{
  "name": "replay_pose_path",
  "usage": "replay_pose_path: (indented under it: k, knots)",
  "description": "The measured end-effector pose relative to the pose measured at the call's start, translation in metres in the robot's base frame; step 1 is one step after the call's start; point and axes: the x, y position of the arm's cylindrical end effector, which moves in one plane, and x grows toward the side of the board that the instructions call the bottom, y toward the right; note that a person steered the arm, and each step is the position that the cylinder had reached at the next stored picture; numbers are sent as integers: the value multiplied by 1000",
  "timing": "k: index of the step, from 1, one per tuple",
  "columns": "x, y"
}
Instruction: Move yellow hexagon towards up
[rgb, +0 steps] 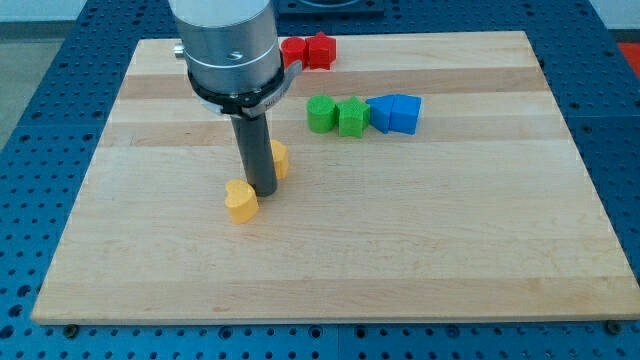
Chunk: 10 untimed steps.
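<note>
My tip (263, 188) rests on the board between two yellow blocks. One yellow block (240, 201), with a rounded notched shape, lies just to the tip's lower left, very close or touching. The other yellow block (279, 159) sits just to the upper right of the rod and is partly hidden behind it; it may be the hexagon, but its shape is hard to make out. The rod hangs from the large grey arm body (228, 45) at the view's top.
Two red blocks (307, 50) sit together at the board's top edge. Two green blocks (336, 115) and two blue blocks (396, 113) form a row right of the rod. The wooden board (450, 240) lies on a blue perforated table.
</note>
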Motion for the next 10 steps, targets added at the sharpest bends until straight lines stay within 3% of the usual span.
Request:
replay_pose_path:
  k: [4,10]
  knots:
    - [-54,8]
    - [-165,-42]
